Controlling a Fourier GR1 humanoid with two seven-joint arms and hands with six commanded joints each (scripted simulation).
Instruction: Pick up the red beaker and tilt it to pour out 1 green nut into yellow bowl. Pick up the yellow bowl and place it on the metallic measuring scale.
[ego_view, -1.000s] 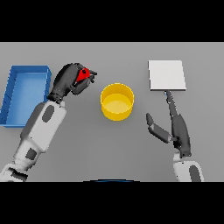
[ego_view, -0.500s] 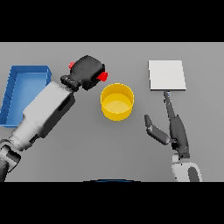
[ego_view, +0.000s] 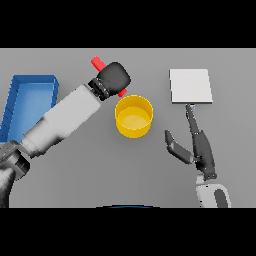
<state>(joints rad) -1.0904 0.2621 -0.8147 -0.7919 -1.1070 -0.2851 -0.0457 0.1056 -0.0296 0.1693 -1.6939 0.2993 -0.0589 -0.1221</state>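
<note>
A plain lab bench: grey table (ego_view: 75, 185) with a metallic scale (ego_view: 190, 86) and blue bin (ego_view: 30, 87).

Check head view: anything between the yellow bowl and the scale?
Nothing: only bare grey table between the yellow bowl and the metallic measuring scale. The right hand sits lower, below that stretch.

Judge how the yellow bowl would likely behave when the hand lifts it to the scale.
The yellow bowl looks rigid, with a wide base and low walls, so it will probably sit stable and not roll. Its smooth, steep sides may be slippery. It looks empty, so probably light.
</note>
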